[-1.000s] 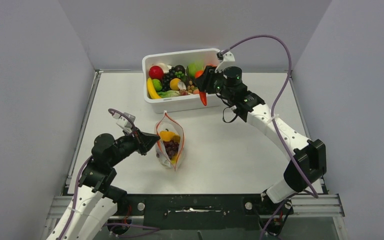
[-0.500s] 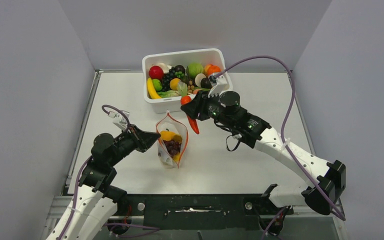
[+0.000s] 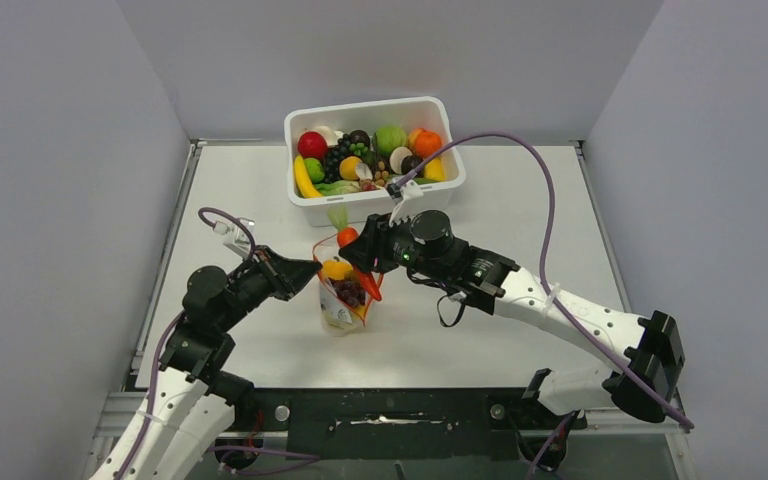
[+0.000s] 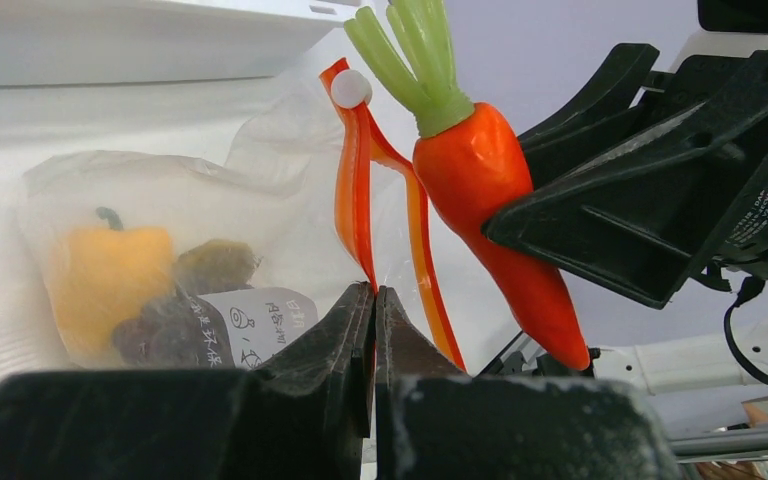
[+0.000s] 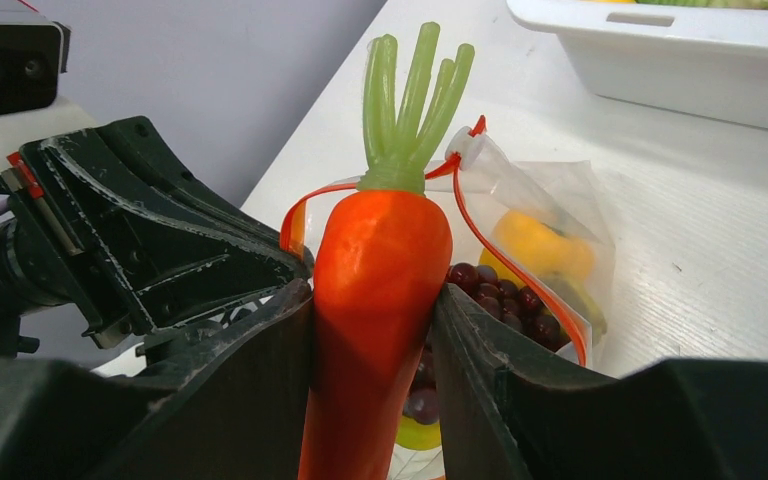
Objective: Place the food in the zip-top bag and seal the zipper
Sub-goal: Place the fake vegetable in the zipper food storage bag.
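The clear zip-top bag [image 3: 343,302] stands open mid-table, its orange-red zipper [image 4: 352,205] spread wide. It holds a yellow pepper [image 5: 542,247], dark purple grapes [image 5: 495,296] and a yellow piece at the bottom. My left gripper [image 4: 373,300] is shut on the bag's near zipper edge. My right gripper [image 5: 375,400] is shut on an orange toy carrot [image 5: 375,300] with a green top and holds it tip-down over the bag's mouth; the carrot also shows in the top view [image 3: 348,238] and the left wrist view [image 4: 480,180].
A white tub [image 3: 372,206] of several toy fruits and vegetables stands at the back of the table, just behind the bag. The grey side walls close in left and right.
My right arm has carried the carrot from the tub forward and left until it hangs over the bag's open mouth. My left gripper has kept hold of the bag's edge.
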`<state>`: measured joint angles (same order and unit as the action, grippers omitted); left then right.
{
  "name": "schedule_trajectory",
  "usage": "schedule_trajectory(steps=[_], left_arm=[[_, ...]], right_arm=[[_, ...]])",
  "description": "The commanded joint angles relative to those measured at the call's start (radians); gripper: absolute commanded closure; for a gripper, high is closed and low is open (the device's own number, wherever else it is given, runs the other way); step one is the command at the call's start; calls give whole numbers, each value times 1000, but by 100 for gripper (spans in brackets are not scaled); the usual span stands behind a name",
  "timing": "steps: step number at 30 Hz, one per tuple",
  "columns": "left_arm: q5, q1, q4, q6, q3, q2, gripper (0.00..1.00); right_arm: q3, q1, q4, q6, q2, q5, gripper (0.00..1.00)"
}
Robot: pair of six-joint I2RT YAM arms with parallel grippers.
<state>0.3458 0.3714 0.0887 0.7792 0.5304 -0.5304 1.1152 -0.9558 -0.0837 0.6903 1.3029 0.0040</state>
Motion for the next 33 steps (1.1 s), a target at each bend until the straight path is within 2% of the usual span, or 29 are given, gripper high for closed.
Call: schedule_trajectory(steps=[1, 16, 33], left_arm=[[10, 3, -119, 27, 4, 27, 100], [25, 3, -92, 1, 16, 50, 100], [8, 3, -78, -18, 15, 54, 100]], right_arm=[[10, -26, 23, 5, -3, 40, 68], [12, -65, -146, 6, -10, 68, 70], [19, -75, -255, -13, -142, 85, 70]])
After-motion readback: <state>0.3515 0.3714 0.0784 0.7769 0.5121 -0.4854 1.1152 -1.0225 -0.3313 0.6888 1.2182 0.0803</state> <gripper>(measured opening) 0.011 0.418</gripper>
